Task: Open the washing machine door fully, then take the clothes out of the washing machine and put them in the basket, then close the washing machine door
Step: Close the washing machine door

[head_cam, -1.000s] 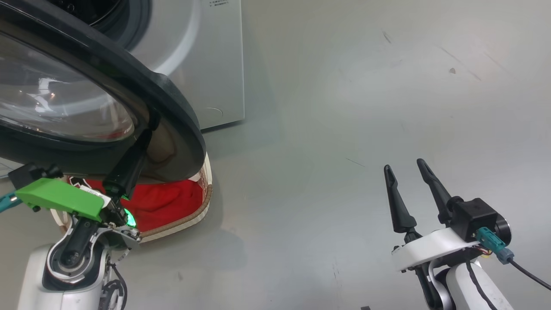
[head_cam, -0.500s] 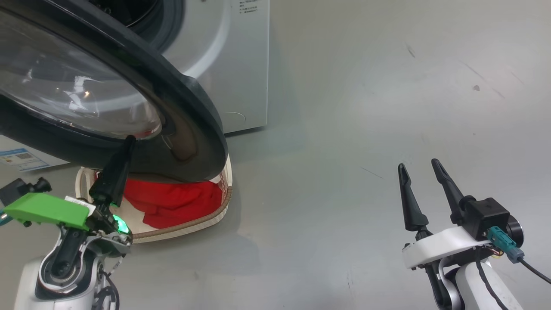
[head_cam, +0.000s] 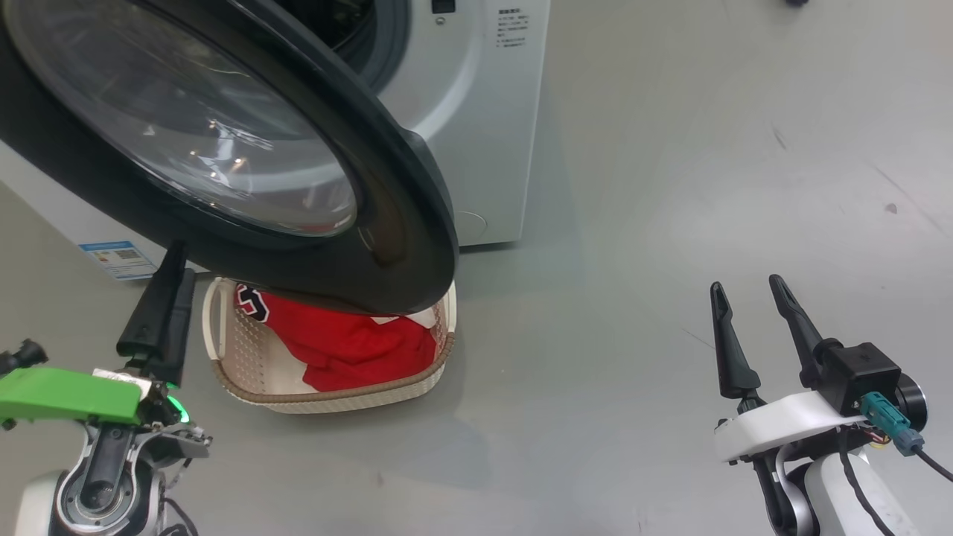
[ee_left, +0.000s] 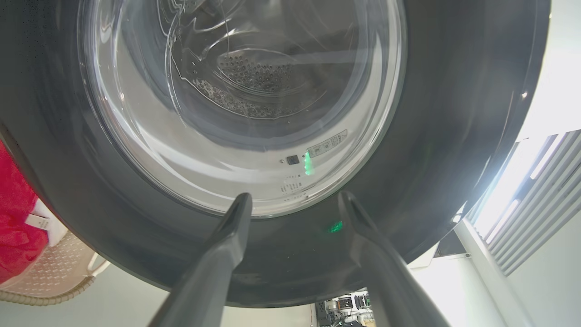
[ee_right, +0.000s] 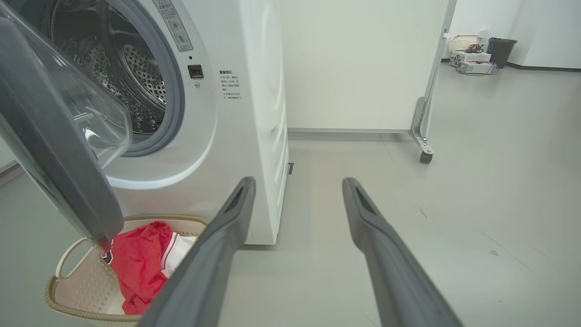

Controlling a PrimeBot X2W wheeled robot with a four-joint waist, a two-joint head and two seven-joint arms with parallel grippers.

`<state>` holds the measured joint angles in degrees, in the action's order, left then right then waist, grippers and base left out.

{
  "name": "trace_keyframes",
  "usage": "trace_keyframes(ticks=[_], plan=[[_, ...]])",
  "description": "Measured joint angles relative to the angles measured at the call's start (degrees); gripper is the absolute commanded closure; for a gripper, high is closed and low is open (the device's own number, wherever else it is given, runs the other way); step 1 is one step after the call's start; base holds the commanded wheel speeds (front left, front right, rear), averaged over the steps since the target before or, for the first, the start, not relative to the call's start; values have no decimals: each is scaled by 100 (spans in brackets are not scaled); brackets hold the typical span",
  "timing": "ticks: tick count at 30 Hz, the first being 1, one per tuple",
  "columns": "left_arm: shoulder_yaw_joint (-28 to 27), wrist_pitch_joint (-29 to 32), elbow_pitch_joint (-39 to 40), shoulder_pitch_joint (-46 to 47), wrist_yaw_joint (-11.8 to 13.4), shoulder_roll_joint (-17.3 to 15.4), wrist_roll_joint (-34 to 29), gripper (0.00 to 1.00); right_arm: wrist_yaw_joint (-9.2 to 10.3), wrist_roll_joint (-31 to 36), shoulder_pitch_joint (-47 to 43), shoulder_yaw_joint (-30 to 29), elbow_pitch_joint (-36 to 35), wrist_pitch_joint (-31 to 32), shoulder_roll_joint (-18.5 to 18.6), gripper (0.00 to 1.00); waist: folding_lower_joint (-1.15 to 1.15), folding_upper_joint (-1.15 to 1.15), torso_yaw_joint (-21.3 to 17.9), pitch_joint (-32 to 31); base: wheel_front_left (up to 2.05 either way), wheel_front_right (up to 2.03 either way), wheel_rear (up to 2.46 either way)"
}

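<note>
Clothes (head_cam: 350, 346) lay red in the basket (head_cam: 327, 398), which sat on the floor right in front of the washing machine (head_cam: 476, 112), partly under the lower edge of the washing machine door (head_cam: 223, 141). The door stood swung out, and what showed of the drum in the right wrist view looked empty, so prob. only the closing was left. Left gripper (ee_left: 292, 197) had its fingers spread w/ nothing btwn them, tips aimed at the door's outer face where the black ring meets the glass. Right gripper (head_cam: 746, 284) was also spread and empty, over bare floor, well apart from the door. Main risks: the ring was glossy and curved, so a push w/ thin fingertips could skid off sideways, or a tip could ride onto the bulging glass and lose the line of the swing. Too soft a push and the door prob. wouldn't latch; it might bounce back out. The heap in the basket sat close under the door's edge (touching or not, couldn't tell), so the swinging rim might snag fabric or nudge the basket. A finger following the rim too far could get pinched vs. the machine front.
</note>
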<state>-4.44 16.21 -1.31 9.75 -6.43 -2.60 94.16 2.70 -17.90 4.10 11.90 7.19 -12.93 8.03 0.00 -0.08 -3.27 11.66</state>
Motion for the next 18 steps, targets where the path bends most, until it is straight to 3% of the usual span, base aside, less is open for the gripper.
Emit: trace_keyframes(ticks=[3,7,14,18], plan=[[7,-226,97,-90,-4,-110,-537,0,0,0,-1,21,1,0,0,0,0,0,115,-74,0,0,0],[166,-627,229,-294,-42,-717,-2028,0,-1,0,-18,41,30,0,0,0,0,0,198,-201,0,0,0],[479,-1417,422,-700,-42,-1284,-4211,0,-2,1,-128,86,87,1,7,0,0,0,216,-421,0,0,0],[710,-1724,467,-903,141,-1478,-5164,0,-1,1,-165,96,87,1,12,0,0,0,178,-513,0,0,0]])
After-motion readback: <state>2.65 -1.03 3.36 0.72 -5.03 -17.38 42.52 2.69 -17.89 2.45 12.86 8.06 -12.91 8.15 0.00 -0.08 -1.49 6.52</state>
